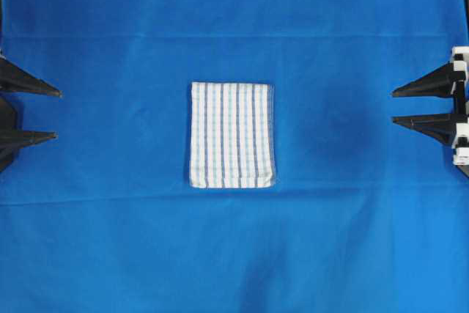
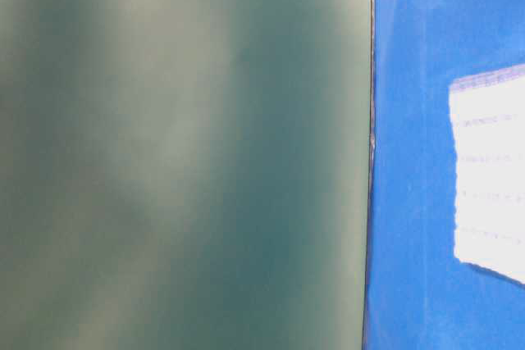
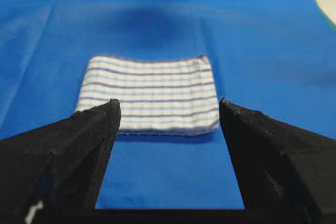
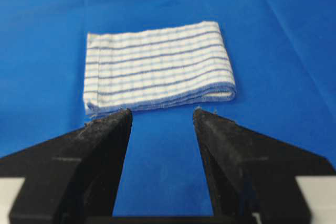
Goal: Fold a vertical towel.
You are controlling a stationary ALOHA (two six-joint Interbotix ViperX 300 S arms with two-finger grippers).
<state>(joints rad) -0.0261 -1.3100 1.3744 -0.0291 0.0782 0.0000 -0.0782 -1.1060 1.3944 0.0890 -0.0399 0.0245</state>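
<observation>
A: Where was the towel (image 1: 231,135) at this moment?

B: It lay flat in the middle of the large blue cloth (image 1: 234,254) that covered the desk. It was folded into a compact rectangle, and in the overhead view its blue and grey stripes ran from the far side to the near side. Doubled layers showed along one edge in the right wrist view

A: And the left end effector (image 1: 57,115)?

B: It was at the left border of the overhead view, well apart from the towel. Its two black fingers (image 3: 86,135) were spread wide, with only blue cloth between them. It held nothing

A: Was the right end effector (image 1: 393,106) the same?

B: Yes. It was at the right border, also well apart from the towel, and its fingers (image 4: 105,140) were spread apart and held nothing. Both end effectors pointed toward the towel, one from each side

A: What did the table-level view give?

B: Very little. Most of it was filled by a blurred grey-green surface (image 2: 180,153), and I could not tell what it was. On the right a strip of blue cloth was visible, with a part of the white towel at the picture's edge, too blurred to show the stripes clearly
</observation>
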